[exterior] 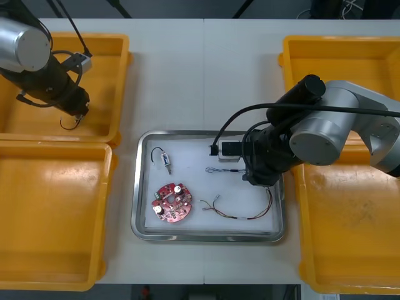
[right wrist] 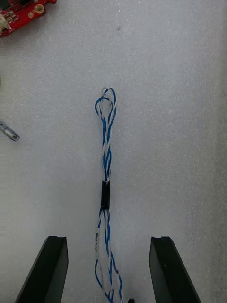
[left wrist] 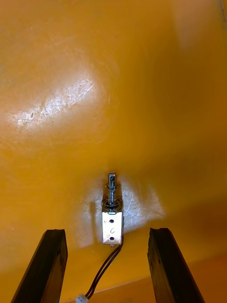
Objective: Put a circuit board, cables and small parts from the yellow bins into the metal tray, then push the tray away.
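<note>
White lining covers the inside of the metal tray (exterior: 206, 238) at the middle of the surface. My right claw (right wrist: 109, 239) hangs over its far right part, wide open and holding nothing. A twisted blue and white cable (right wrist: 106, 156) lies flat on the lining and runs between my two fingers, apart from both. My own right arm hides that corner of the tray from above. A round red circuit board (exterior: 172, 202) lies by the tray's near left corner, a red and yellow cable (exterior: 244, 212) along the near right, and a boxy metal part (exterior: 165, 160) by the far left.

My left claw (left wrist: 108, 232) is down in the far left yellow bin (exterior: 106, 81), near its near right corner. It is also wide open and empty. A small metal part (left wrist: 112, 218) on black wires lies on the bin floor between the fingers, touching neither.
</note>
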`<state>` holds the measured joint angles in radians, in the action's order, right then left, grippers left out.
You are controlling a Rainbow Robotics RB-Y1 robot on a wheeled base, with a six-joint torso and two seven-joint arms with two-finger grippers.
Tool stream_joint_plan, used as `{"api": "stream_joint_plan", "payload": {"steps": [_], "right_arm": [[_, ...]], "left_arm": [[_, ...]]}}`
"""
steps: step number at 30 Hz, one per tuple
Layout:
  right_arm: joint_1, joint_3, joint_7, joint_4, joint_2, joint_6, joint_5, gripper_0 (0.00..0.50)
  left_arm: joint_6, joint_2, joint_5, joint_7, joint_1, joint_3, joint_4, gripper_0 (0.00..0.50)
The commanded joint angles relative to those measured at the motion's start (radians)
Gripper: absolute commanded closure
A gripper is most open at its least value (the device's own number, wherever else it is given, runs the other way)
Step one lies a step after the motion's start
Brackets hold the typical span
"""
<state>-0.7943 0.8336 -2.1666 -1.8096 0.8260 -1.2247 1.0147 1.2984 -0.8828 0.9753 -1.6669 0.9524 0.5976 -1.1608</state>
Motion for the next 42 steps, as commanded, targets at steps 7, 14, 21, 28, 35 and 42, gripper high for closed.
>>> {"api": "stream_joint_plan", "payload": {"steps": [7, 14, 21, 28, 35, 42], "right_arm": [[-0.033, -0.241, 0.022, -0.071, 0.027, -0.248, 0.061, 0.0], [-0.033, -0.418, 0.159, -0.079, 0.027, -0.429, 0.139, 0.0], [-0.033, -0.542, 0.318, -0.08, 0.025, -0.588, 0.142, 0.0], [-0.009, -0.631, 0.478, -0.108, 0.025, -0.695, 0.084, 0.0], [0.078, -0.697, 0.628, -0.231, 0.045, -0.695, -0.019, 0.0], [0.211, -0.798, 0.743, -0.32, 0.068, -0.695, -0.044, 0.0]], "left_arm": [[-0.01, 0.033, -0.047, 0.042, -0.004, 0.047, -0.011, 0.0], [-0.041, 0.045, 0.011, 0.036, -0.004, 0.053, 0.061, 0.0], [-0.084, 0.071, 0.013, 0.032, -0.004, 0.053, 0.116, 0.0], [-0.084, 0.074, 0.011, 0.03, -0.006, 0.053, 0.119, 0.0], [-0.103, 0.073, 0.005, 0.03, -0.006, 0.087, 0.119, 0.483], [-0.123, 0.071, 0.002, 0.03, -0.006, 0.1, 0.119, 0.5]]}}
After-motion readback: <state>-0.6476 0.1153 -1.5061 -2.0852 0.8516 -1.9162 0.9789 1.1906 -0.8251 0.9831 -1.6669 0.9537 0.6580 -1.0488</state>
